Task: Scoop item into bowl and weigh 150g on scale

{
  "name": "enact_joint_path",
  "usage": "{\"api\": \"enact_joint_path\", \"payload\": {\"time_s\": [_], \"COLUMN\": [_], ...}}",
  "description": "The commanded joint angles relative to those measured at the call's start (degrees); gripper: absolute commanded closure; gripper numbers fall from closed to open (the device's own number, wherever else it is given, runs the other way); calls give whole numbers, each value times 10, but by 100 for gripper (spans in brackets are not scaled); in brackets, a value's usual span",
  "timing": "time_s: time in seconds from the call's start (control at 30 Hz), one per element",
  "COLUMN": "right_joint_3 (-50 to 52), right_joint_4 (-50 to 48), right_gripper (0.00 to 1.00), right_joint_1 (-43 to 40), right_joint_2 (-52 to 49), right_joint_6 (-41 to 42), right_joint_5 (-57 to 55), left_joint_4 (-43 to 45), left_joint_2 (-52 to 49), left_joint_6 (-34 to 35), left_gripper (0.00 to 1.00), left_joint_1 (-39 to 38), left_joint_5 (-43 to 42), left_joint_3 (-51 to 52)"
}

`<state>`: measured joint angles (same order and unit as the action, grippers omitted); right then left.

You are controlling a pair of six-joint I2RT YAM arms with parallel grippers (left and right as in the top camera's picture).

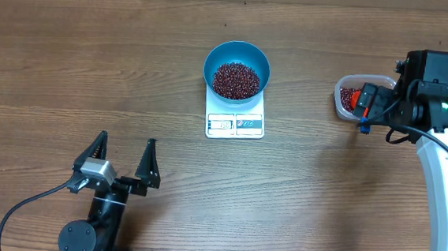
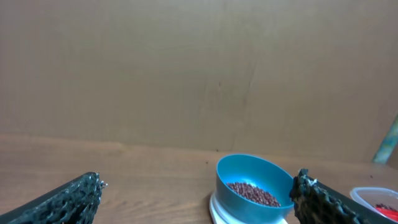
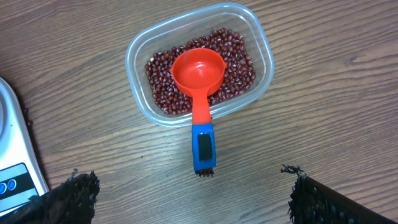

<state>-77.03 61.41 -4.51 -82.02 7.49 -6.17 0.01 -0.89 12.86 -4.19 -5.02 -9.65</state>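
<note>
A: Near edge of desk [image 1: 55,50]: left fingers [image 1: 126,139] apart, idle. Right fingers [image 3: 189,179] apart over scoop [image 3: 198,74], holding nothing.
B: Handle [image 3: 203,146] points back at them, cup on beans [image 3: 239,59] in tub [image 3: 140,46]. I'd clamp across its long axis.
A: Beyond: bowl [image 1: 213,61] on scale [image 1: 235,124], beans inside.

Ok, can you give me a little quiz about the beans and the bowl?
1. True or false: the blue bowl sits on the scale.
2. Where does the cup of the red scoop rest? A: in the clear tub. B: in the bowl. C: on the scale.
3. Fill in: the left claw is ___.
Key: 1 true; 2 A; 3 open.
</note>
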Motion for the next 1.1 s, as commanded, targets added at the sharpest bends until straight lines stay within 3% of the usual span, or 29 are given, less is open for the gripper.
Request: {"api": "enact_joint_path", "payload": {"time_s": [0.0,0.17,0.33,0.47,0.63,0.77,1.07], "right_joint_3": [-10,-10,-10,-10,-10,-10,-10], "right_joint_4": [-2,-2,-2,-2,-2,-2,-2], "right_gripper": [0,0,0,0,0,0,0], "right_joint_1": [-4,-4,-4,-4,-4,-4,-4], "right_joint_2": [5,5,5,5,5,5,5], "right_joint_6": [-1,-1,-1,-1,-1,-1,-1], "right_joint_5": [2,2,2,2,2,2,2], "left_joint_4": [49,115,104,71,-40,-39,-41], "left_joint_2": [7,7,7,7,7,7,7], "left_joint_6": [-18,-17,-25,-45,-92,-128,-129], "left_gripper": [0,0,0,1,0,0,1], "left_joint_1": [19,50,62,63,66,66,68], "left_joint_5": [-36,-59,-62,-56,-33,-33,-24], "left_joint_3": [40,94,94,94,94,94,94]}}
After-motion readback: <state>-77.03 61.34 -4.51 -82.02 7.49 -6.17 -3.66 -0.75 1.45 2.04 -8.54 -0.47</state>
